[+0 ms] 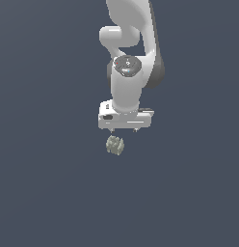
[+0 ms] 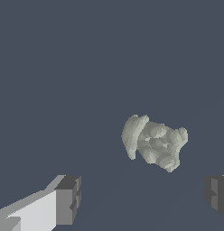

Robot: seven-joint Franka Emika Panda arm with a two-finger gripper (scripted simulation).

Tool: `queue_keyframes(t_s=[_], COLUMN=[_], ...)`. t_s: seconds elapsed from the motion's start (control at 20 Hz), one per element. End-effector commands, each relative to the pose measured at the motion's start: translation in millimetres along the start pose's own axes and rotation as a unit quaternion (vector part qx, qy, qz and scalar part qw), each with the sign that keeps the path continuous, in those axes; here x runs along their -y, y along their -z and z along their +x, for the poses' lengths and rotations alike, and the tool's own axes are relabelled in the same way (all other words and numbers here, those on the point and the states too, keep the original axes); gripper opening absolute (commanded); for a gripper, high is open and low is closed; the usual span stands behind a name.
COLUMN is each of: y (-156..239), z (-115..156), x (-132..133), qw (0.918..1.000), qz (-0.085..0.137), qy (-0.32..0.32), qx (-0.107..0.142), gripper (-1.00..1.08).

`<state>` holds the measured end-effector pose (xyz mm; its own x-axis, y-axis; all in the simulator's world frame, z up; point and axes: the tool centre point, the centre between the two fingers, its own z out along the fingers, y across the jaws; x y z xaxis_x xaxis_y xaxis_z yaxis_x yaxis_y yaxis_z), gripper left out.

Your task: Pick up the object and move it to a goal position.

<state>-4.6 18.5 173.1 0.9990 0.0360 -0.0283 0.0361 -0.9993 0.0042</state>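
My gripper point(image 1: 124, 130) is white w/ dark grey fingertips point(image 2: 68, 198). Object point(image 2: 154, 142) is grey-green, mottled w/ pale & dark patches. Bkgd is flat slate blue.

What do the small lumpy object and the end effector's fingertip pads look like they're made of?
Object: matte, stone-like or rough cast material, judging by bumpy grey-green mottling; uncertain in a render. End effector pads: dark grey, flat-faced, possibly rubber or plastic.
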Motion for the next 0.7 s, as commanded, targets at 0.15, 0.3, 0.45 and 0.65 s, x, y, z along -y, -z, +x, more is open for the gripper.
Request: queue_keyframes(t_s=[0.15, 0.3, 0.45, 0.65], y=[1.3, 0.8, 0.1, -1.6], z=[0.5, 0.6, 0.8, 1.2], x=[2.5, 2.1, 1.5, -0.4], qw=[1.0, 1.0, 0.9998, 0.999], qz=[0.001, 0.001, 0.001, 0.0], qy=[0.003, 0.009, 0.021, 0.045], qx=[-0.001, -0.001, -0.002, -0.002], gripper=[1.0, 1.0, 1.0, 1.0])
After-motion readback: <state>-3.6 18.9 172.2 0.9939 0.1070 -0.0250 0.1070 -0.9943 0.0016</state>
